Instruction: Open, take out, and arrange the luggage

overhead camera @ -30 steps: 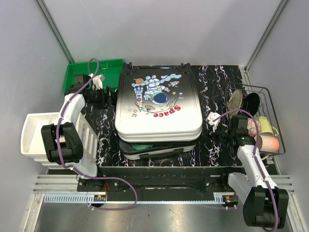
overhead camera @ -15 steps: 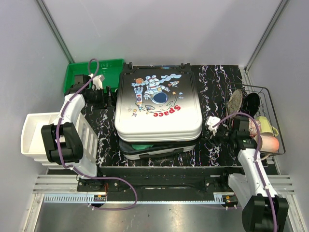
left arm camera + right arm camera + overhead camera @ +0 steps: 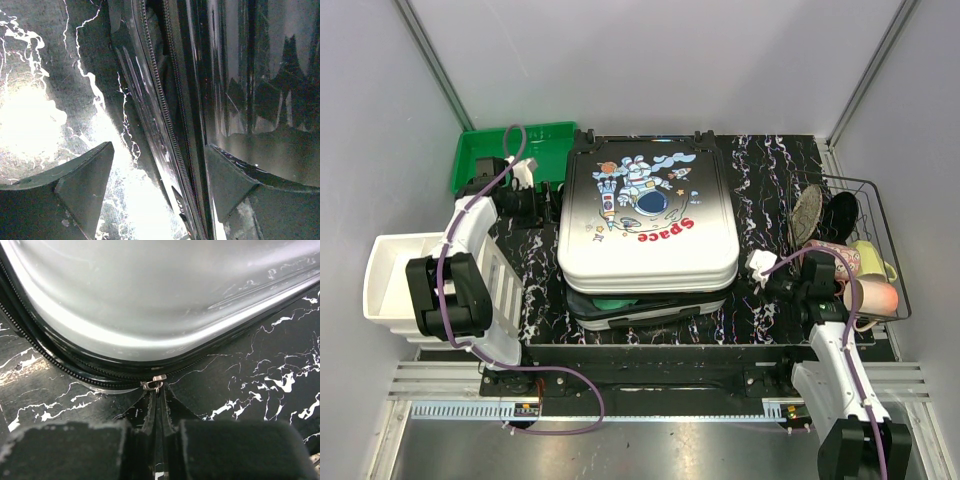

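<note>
suitcase: large hard-shell white-to-black suitcase (image 3: 645,215) with astronaut print lies flat, mid black marbled table (image 3: 770,180). Unmoved, near edge gaping.
left gripper: (image 3: 157,175) spread wide, with the suitcase's left zip seam between the fingers. Same spot as before.
right gripper: (image 3: 159,396) I see it is still at the suitcase's near-right corner, jaws nearly pressed together.
zip pull: small metal zip pull (image 3: 154,384) sits at the right fingertips. I can't tell if it's pinched.

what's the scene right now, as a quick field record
luggage: lying flat, print up, near edge gaping
left gripper: open, straddling the zipper seam
right gripper: jaws nearly shut, tips at the zipper pull, grip unclear
left side: green bin, white drawer unit
right side: wire basket holding items
</note>
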Motion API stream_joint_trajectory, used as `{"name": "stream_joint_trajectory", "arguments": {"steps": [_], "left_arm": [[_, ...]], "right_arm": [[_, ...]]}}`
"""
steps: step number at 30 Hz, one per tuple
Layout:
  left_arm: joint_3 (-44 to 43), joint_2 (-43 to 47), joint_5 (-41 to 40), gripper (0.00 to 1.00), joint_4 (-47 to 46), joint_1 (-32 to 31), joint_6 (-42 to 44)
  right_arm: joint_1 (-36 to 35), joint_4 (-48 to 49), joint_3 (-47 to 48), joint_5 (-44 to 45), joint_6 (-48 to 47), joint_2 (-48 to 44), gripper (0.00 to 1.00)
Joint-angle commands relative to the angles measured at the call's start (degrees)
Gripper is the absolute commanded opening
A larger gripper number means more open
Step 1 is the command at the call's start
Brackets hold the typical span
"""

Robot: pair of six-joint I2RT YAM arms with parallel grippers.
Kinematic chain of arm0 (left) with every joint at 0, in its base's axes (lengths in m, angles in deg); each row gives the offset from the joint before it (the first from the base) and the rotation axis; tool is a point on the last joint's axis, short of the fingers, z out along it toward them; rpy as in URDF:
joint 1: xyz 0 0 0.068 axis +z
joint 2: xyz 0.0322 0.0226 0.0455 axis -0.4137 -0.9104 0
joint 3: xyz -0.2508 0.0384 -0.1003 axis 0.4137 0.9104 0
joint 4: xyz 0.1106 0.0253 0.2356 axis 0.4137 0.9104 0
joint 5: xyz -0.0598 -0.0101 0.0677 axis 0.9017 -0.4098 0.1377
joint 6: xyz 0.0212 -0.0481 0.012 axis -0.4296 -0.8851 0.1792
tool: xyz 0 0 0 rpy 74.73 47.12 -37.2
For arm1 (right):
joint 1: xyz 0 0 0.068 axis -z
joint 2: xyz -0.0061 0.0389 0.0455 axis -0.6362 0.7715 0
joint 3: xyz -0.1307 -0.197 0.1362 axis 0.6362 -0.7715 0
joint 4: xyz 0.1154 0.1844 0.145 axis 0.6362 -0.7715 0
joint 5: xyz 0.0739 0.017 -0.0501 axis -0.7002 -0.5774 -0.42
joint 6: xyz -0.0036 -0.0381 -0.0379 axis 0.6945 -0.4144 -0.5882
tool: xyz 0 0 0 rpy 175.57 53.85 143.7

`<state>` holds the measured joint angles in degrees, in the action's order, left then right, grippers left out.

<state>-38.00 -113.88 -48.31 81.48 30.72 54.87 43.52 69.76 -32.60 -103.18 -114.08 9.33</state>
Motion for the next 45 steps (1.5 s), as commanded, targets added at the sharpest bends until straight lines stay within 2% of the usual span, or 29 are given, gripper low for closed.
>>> {"name": "stream_joint_trajectory", "arguments": {"steps": [1,10,13,15,17,18,20,21,24,25,27,35,45], "left_arm": [[0.21,2.34,1.25,0.78,-2.29,0.13,0.45],[2.76,0.76,-1.73,0.75,-5.28,-0.31,-4.39],[2.58,-1.52,-2.35,0.72,-5.28,-0.92,-5.09],[1.53,-3.36,-2.61,0.66,-4.84,-1.62,-4.92],[0.3,-4.69,-3.05,0.57,-3.79,-1.8,-4.48],[-1.36,-6.26,-3.49,0.45,-3.17,-1.71,-4.3],[-3.56,-8.11,-5.07,0.36,-0.98,-1.28,-2.9],[-5.75,-9.69,-5.34,0.26,-0.36,-0.93,-2.37],[-10.32,-12.06,-6.83,0.16,1.66,-0.48,-0.44],[-11.47,-12.68,-7.7,0.08,2.54,-0.48,0.17],[-15.15,-14.78,-8.15,0.01,3.68,-0.4,0.88],[-19.31,-18.75,-8.41,0.0,4.83,-0.57,3.26],[-20.97,-20.86,-8.68,0.0,5.53,-1.89,4.22]], "right_arm": [[-0.23,7.7,1.48,-1.35,1.16,0.31,0.02],[-0.14,8.23,3.24,-2.75,-0.16,3.47,0.0],[-0.14,7.97,3.59,-3.72,0.28,3.92,0.0],[-0.14,7.53,3.76,-3.81,0.2,3.92,0.0],[-0.14,7.44,4.11,-2.76,0.37,4.0,0.0],[-0.14,7.44,4.29,-2.15,0.55,4.18,0.0],[0.12,7.52,5.16,-0.47,0.64,5.23,0.0],[0.47,7.52,5.52,-0.3,0.81,5.76,0.0],[3.62,7.61,7.54,-1.61,0.11,8.57,0.0],[4.77,7.53,8.15,-3.35,-0.5,9.44,0.0],[7.41,7.44,9.65,-4.6,-2.6,11.99,0.0],[9.08,7.0,17.19,-12.15,-7.97,25.16,0.0],[8.82,4.36,26.7,-16.72,-12.36,39.33,0.0]]}}
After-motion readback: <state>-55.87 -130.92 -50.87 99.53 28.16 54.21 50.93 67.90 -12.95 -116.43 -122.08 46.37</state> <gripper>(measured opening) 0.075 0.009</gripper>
